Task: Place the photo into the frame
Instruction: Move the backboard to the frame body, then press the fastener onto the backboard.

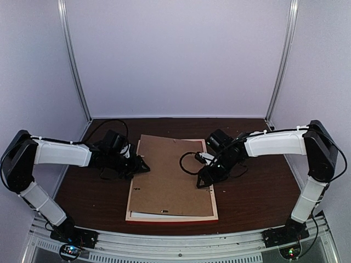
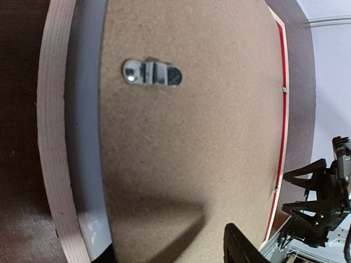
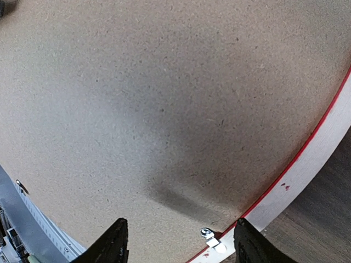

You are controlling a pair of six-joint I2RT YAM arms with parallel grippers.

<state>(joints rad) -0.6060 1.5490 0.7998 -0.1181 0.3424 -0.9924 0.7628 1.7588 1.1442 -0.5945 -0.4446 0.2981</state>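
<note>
The frame (image 1: 175,220) lies back up on the table, its red edge showing along the near side. A brown backing board (image 1: 173,175) sits a little askew in it and covers the inside, so the photo is hidden. A white strip (image 1: 143,214) shows at the board's near left edge; I cannot tell what sheet it is. My left gripper (image 1: 143,164) is open at the board's left edge, with one fingertip (image 2: 241,247) over the board (image 2: 192,137). My right gripper (image 1: 204,182) is open over the board's right edge, its fingertips (image 3: 112,244) straddling a small metal tab (image 3: 211,236).
A metal hanger plate (image 2: 152,73) is fixed to the board. The frame's pale wood rim (image 2: 52,142) and a grey-white strip (image 2: 88,153) lie left of the board. The frame's right rim (image 3: 307,170) borders dark tabletop (image 1: 252,192). Walls enclose the back and sides.
</note>
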